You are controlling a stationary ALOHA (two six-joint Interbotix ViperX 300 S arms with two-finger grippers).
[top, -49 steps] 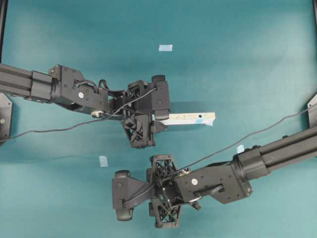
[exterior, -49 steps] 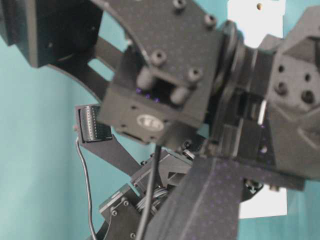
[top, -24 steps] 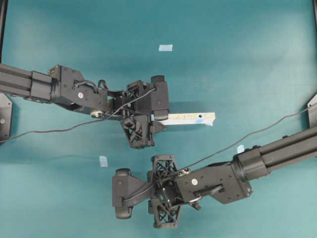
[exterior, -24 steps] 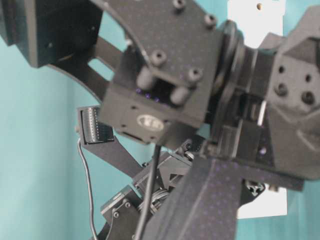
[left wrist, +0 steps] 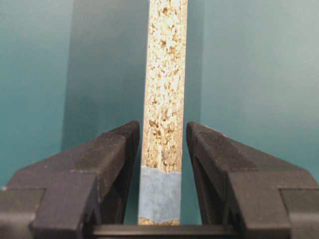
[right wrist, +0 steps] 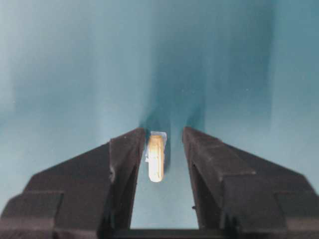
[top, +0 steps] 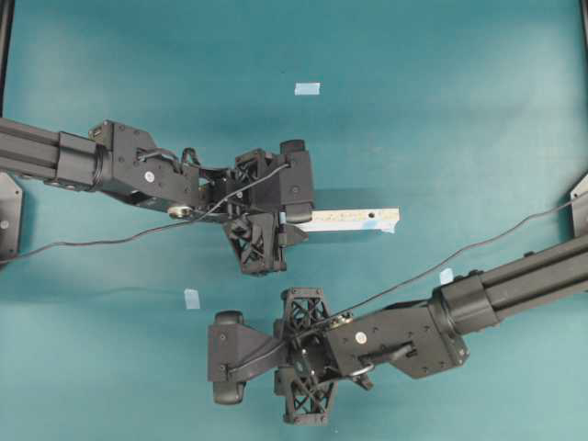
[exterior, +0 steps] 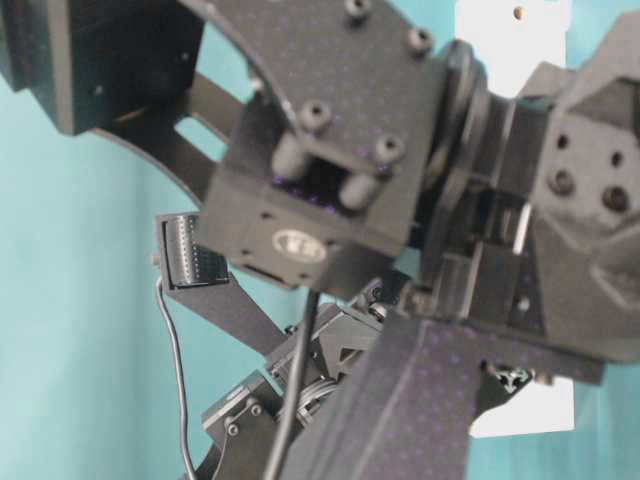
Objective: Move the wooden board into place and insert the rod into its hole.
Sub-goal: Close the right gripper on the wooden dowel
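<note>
The left jaws are clamped on the wooden board, held on edge near its blue-taped end. The right jaws stand apart astride the rod, with a clear gap on the frame-right side, so we judge it not yet gripped.

In the overhead view the board runs left to right across mid-frame, its hole near the free right end. The right jaws, low and left of centre, are the nearer to the rod, whose long axis runs up the wrist frame between them. The hole lies up and right of them.

The teal table is flat and open around both, bearing only small tape squares.
</note>
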